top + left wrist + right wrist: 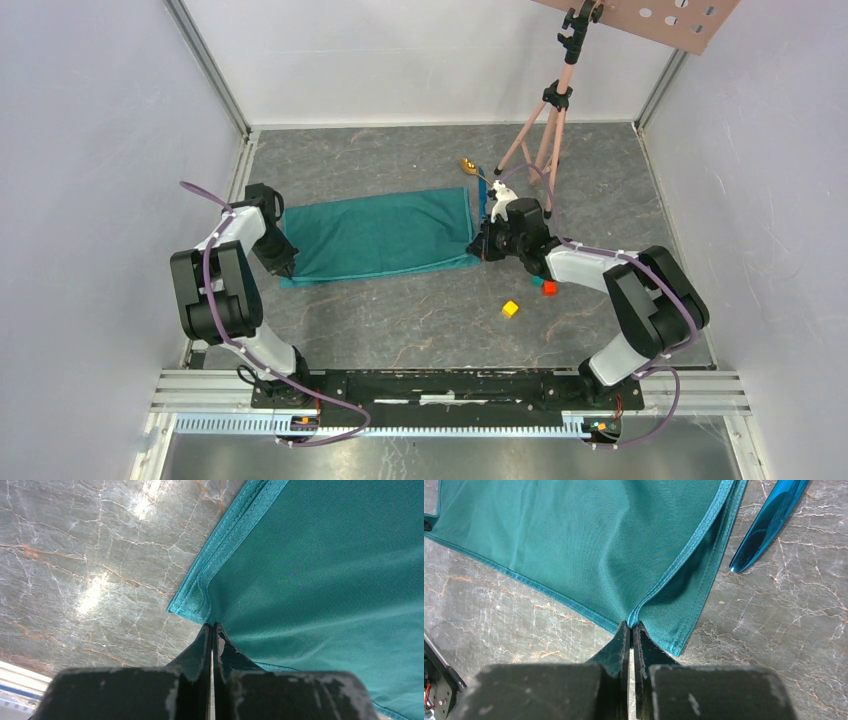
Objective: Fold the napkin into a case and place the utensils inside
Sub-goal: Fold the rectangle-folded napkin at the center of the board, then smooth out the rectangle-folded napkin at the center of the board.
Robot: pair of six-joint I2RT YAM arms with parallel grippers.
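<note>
The teal-green napkin [380,235] lies folded into a long flat band across the middle of the table. My left gripper [287,268] is shut on its near left corner; in the left wrist view the jaws [212,626] pinch the upper layer beside the hemmed corner [192,605]. At the band's near right corner my right gripper [478,250] is shut too, with the hem drawn in between its tips [631,625]. Beyond the right end of the cloth lie the utensils: the blue knife-like stick [483,190] [769,522] and the gold spoon [467,165].
A pink tripod [545,130] stands at the back right, close behind the right gripper. A yellow cube [510,309] and a red cube [549,288] sit on the marble-patterned table [400,320] in front of the right arm. White walls close in the sides and back.
</note>
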